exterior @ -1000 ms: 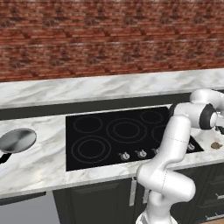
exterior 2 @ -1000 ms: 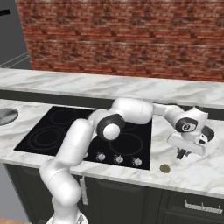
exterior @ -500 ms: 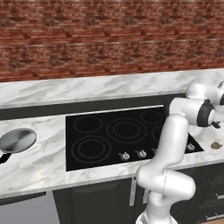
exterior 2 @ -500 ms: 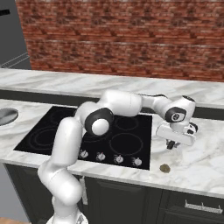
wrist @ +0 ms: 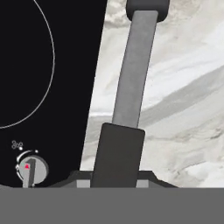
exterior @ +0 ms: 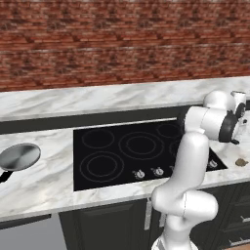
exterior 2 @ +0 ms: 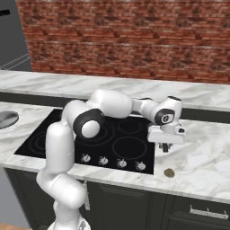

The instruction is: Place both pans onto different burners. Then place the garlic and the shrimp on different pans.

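End effector: mine (exterior 2: 165,147) hangs fingers-down over the marble surface (exterior 2: 202,152), just past the 3 o'clock edge of the cooktop (exterior 2: 31,146) in the right base view. The fingers look close together, but I cannot tell whether they are closed or clamped on anything.
Hand view: a long grey bar (wrist: 133,70) with a dark lower section runs from 6 o'clock up to 12 o'clock through the middle. I cannot tell what it is. Marble lies under it and toward 3 o'clock, with black glass toward 9 o'clock.
Garlic: the pale tan lump (exterior 2: 169,172) lies on the surface at about 6 o'clock from my end effector, near it and apart. In the left base view it (exterior: 240,161) sits at the 3 o'clock edge, beside the cooktop's corner.
Silver pan: it (exterior: 19,156) rests on the surface at 9 o'clock in the left base view, well apart from the cooktop (exterior: 122,171). In the right base view its rim (exterior 2: 6,119) shows at the 9 o'clock edge.
Burners: the grey rings (exterior: 140,145) carry nothing. One arc (wrist: 48,57) curves through the hand view at 10 o'clock.
Knobs: a row of small silver ones (exterior: 140,173) lines the cooktop's near edge. One (wrist: 28,169) shows at 8 o'clock in the hand view.
Backdrop: a brick wall (exterior: 122,44) stands behind the surface at 12 o'clock.
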Tool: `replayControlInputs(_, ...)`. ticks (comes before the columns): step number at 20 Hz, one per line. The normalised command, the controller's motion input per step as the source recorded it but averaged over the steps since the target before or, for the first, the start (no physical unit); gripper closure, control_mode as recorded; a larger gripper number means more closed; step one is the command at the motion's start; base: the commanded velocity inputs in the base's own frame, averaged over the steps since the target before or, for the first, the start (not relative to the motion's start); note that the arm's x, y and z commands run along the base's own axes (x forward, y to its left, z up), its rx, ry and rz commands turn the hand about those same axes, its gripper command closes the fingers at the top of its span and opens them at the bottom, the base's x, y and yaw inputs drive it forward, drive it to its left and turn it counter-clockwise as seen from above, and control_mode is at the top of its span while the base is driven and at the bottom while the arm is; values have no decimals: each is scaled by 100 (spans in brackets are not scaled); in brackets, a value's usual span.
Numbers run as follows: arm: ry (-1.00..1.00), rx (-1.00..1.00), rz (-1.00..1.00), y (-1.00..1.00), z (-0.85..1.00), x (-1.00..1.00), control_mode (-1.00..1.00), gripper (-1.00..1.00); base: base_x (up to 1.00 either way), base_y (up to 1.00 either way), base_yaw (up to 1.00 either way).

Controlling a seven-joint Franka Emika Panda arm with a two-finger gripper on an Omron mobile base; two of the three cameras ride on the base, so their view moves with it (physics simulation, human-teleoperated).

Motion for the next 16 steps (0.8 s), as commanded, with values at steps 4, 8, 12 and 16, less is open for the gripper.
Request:
replayControlInputs(4, 1, 0, 34, 28, -1, 0, -100, 100, 0, 0, 0)
replayControlInputs(8, 5, 0, 23, 37, -24, 0, -100, 100, 0, 0, 0)
replayControlInputs(12, 2, 0, 9, 29, -55, 8, -100, 100, 0, 0, 0)
replayControlInputs(16, 1, 0, 12, 4, -39, 1, -100, 100, 0, 0, 0)
